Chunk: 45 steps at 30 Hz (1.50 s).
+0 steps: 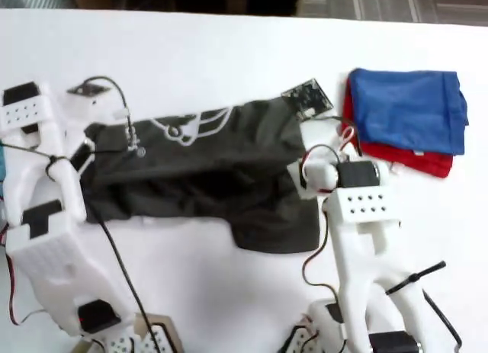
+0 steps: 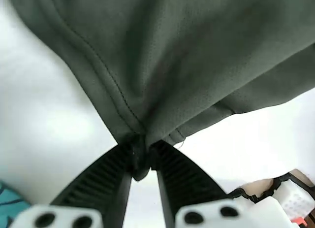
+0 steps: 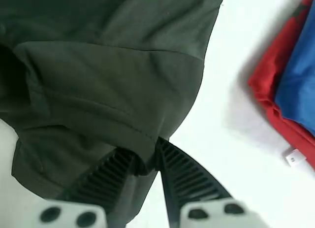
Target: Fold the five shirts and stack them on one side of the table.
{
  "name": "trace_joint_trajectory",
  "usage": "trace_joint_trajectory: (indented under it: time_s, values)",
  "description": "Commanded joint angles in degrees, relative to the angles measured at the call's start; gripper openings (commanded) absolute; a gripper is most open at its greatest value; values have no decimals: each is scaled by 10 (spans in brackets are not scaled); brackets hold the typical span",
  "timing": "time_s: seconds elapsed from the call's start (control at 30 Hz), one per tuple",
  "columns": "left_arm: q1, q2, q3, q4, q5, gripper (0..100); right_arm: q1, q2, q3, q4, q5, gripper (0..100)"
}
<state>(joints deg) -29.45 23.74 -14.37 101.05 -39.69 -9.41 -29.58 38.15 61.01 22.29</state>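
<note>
From above we see the dark grey fabric shirt (image 1: 206, 170) on the white table (image 1: 229, 48), with a blue cloth shirt (image 1: 408, 109) atop a red cloth shirt (image 1: 431, 165) nearby. Left wrist: the left gripper (image 2: 142, 158) pinches the dark hem. Right wrist: the right gripper (image 3: 146, 161) clamps its edge.

A spread shirt (image 1: 206, 170) lay across the middle of the bench (image 1: 229, 56), between the 2 arms. The left hand (image 2: 141, 159) was clamped on its edge at the left end, and the right hand (image 3: 146, 161) on its edge at the right end. Farther right, apart from it, 2 folded shirts sat stacked, the upper shirt (image 1: 408, 109) on the lower shirt (image 1: 435, 166).
</note>
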Motion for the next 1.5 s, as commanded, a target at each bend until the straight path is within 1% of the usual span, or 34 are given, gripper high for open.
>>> trace_joint_trajectory:
  time_s: [0.0,0.1,0.23,0.33,0.53,0.7,0.8,0.97,1.13,1.27,1.47]
  values:
    - [15,-74,29,12,-1,27,0,-23,-18,0,11,22]
    - [34,-120,101,2,-2,27,0,-24,-18,15,17,22]
    - [38,-168,208,-71,-3,27,1,-24,-16,27,17,22]
    - [36,-194,275,-105,-5,27,1,-24,-17,40,17,22]
    - [35,-207,353,-159,-6,27,1,-24,4,55,17,22]
    - [35,-207,409,-222,-6,27,0,-24,62,45,17,22]
    - [35,-207,422,-248,-6,27,0,-24,76,41,18,22]
    - [35,-207,419,-249,-6,27,0,-52,69,46,18,22]
    - [35,-207,419,-249,-6,27,0,-143,14,113,18,22]
    - [35,-207,419,-249,-6,27,0,-184,-33,151,18,22]
    - [33,-210,418,-249,-6,27,0,-188,20,150,18,22]
